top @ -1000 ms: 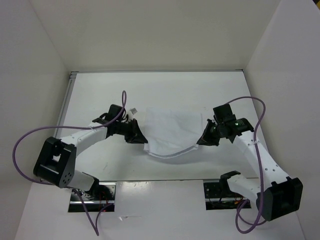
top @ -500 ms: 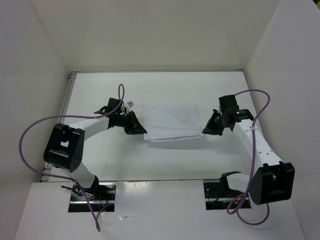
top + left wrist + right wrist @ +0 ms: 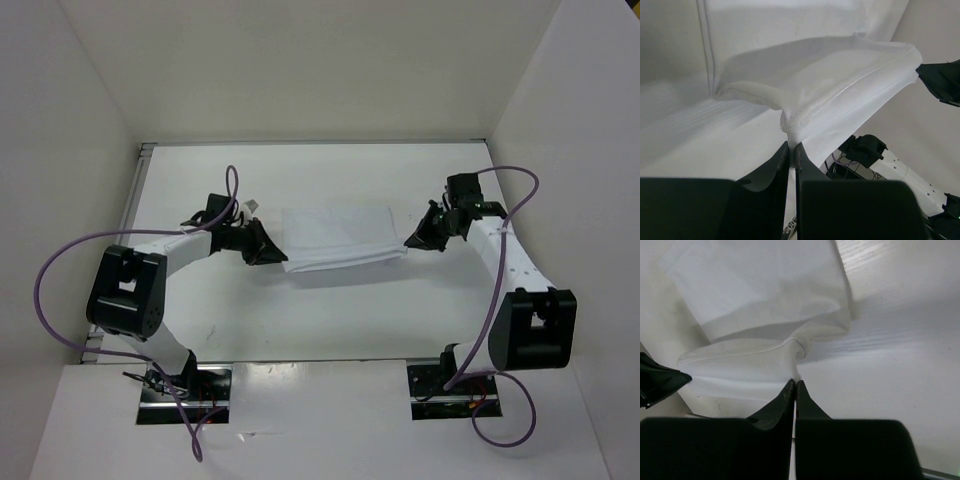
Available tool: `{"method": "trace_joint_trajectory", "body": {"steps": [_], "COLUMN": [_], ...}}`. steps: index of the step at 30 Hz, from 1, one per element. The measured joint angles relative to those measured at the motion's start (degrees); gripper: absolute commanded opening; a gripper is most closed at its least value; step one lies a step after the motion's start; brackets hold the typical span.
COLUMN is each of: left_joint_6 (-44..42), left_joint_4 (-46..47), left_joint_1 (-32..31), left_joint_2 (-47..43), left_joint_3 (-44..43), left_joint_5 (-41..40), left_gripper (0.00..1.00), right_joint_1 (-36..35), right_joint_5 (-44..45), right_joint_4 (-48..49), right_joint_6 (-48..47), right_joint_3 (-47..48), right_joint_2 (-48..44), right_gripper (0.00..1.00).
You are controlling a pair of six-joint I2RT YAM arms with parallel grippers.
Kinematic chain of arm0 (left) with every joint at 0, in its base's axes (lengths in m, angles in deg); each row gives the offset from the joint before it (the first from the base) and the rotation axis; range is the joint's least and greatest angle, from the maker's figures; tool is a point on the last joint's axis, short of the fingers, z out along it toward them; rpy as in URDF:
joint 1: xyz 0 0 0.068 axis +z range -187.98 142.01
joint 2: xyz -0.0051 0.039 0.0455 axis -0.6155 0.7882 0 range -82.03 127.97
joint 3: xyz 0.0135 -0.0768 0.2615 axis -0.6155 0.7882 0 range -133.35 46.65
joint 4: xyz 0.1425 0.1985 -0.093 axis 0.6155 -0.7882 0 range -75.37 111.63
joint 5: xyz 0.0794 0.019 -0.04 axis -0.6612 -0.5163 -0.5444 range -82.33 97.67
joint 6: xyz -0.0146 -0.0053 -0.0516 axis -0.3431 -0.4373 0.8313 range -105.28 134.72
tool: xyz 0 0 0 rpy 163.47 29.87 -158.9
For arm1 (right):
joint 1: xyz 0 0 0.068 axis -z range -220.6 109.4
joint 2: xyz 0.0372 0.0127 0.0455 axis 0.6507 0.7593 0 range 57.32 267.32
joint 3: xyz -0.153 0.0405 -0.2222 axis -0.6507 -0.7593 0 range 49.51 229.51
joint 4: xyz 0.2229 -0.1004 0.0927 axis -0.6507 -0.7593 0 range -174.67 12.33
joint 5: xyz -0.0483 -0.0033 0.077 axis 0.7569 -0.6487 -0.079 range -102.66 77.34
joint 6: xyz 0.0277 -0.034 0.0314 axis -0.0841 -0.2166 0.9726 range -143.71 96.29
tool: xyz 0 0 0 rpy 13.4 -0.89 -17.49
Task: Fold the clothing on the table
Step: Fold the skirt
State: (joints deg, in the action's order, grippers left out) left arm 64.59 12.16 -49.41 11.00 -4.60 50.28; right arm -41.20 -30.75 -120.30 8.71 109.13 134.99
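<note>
A: How does the left claw [image 3: 791, 148] stand?

B: Its jaws are all but together, with only a slit between the tips. A stitched corner of the cloth [image 3: 335, 238] is pinched in that slit.

A: And the right claw [image 3: 794, 384]?

B: Its jaws are pressed tight, the tips meeting on a fold at the cloth's other end. A hem runs up from the tips and curls over.

A: So each has hold of it?

B: Yes, one at each end. From above, the left claw sits at the cloth's near left corner and the right claw at its near right corner. Their tips point toward each other across it.

A: Where is the cloth?

B: About mid-table, a little toward the far side, drawn out as a wide band between the two claws. It is doubled over, and the left wrist view shows an upper layer draped over a lower one. The near edge is raised, with a shadow on the table [image 3: 330, 320] beneath it. The far part seems to lie flat, though I cannot tell how much of it touches.

A: And farther out?

B: Both arms reach in from the near edge, elbows bent outward, each trailing looped purple cables [image 3: 40, 285]. White walls [image 3: 300, 70] close off three sides.
</note>
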Motion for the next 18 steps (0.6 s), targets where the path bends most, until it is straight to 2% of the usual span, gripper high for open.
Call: {"method": "trace_joint_trajectory", "body": {"steps": [6,11,14,15,18], "left_joint_6": [0.09,0.22,1.07,1.36,1.97], "left_joint_4": [0.68,1.11,1.9,2.16,2.71], "left_joint_1": [0.72,1.51,2.16,2.38,3.08], "left_joint_2": [2.86,7.39,10.54,11.43,14.51], "left_joint_3": [-0.81,-4.83,-7.78,-8.55,-11.52], "left_joint_5": [0.09,0.13,0.07,0.04,-0.2], "left_gripper": [0.12,0.13,0.21,0.29,0.45], "right_joint_1": [-0.28,-0.42,-0.87,-0.96,-1.14], "right_joint_5": [-1.07,-1.25,-1.16,-1.11,-0.61], "right_joint_4": [3.34,5.81,6.97,7.39,8.33], "right_joint_6": [-0.63,-0.96,-1.05,-1.09,-1.36], "right_joint_3": [3.15,5.84,7.08,7.37,8.0], "right_joint_2": [5.81,10.97,13.81,14.67,17.0], "right_gripper": [0.01,0.03,0.05,0.05,0.13]}}
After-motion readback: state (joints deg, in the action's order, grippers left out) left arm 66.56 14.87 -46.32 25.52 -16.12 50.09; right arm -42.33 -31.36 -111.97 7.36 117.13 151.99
